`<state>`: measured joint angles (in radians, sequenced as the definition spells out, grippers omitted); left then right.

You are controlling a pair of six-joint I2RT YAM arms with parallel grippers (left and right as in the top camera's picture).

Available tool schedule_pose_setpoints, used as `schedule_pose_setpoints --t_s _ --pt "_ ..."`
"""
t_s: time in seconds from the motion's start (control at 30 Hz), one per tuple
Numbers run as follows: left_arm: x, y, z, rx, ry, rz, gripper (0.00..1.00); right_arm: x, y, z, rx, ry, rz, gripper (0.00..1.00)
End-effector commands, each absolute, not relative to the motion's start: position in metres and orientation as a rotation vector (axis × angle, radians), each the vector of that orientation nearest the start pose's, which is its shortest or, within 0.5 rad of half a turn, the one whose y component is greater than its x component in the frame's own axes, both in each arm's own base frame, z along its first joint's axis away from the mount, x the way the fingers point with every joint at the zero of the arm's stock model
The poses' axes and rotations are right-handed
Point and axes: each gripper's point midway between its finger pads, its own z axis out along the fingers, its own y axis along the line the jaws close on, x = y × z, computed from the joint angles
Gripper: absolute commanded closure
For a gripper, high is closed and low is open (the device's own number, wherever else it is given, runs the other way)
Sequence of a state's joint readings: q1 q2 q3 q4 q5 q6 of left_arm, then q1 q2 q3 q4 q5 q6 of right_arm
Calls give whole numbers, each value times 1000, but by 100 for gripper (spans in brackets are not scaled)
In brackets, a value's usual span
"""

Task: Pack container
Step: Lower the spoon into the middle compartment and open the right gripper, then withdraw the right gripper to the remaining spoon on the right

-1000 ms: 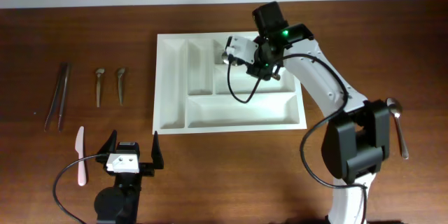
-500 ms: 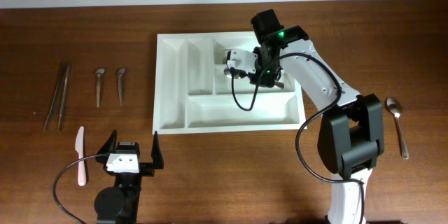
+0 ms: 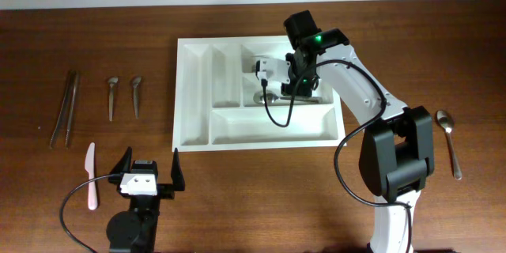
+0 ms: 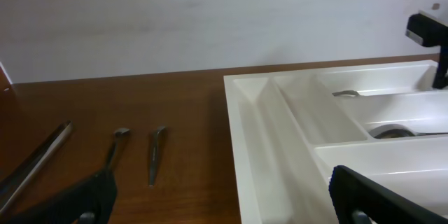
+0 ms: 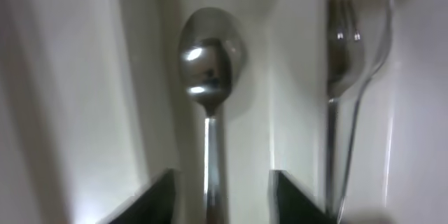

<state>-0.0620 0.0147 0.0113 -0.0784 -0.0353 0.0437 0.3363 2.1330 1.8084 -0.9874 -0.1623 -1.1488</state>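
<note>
Nearest the robot, the left claw (image 3: 150, 164) hangs low over the brown bench (image 3: 253, 198) with its two dark fingers spread wide and nothing between them. Just to its left a pink plastic knife (image 3: 91, 175) lies on the wood, tip pointing away.

Off on the right side, beyond the right arm's base, a loose metal spoon (image 3: 449, 138) rests on the bench, bowl on the far end.

Farther back on the left lie a long pair of metal tongs (image 3: 66, 107) and two short metal utensils (image 3: 111, 96) (image 3: 136, 95), side by side and apart from each other.

The container (image 3: 194, 87), a white cutlery tray, sits in the middle of the bench, its two narrow upright compartments on the left and three long ones on the right.

The right claw (image 5: 220, 197) is lowered into the middle long compartment. Its fingers stand apart, one on each side of the handle of a spoon (image 5: 210, 56) lying flat on the tray floor, with a gap showing on both sides.

Across the divider, in the farthest long compartment, a fork (image 5: 343, 42) lies alongside.
</note>
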Motion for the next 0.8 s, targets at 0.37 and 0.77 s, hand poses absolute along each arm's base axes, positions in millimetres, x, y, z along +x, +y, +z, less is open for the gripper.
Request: schedule_pose_setpoints --t_s 0.37,0.77 --pt "246 -5 157 40 1648 26 1 506 86 201 -930 2509 -354 1" --pt "246 -5 157 40 1648 26 1 449 -39 278 -313 2711 -178 1"
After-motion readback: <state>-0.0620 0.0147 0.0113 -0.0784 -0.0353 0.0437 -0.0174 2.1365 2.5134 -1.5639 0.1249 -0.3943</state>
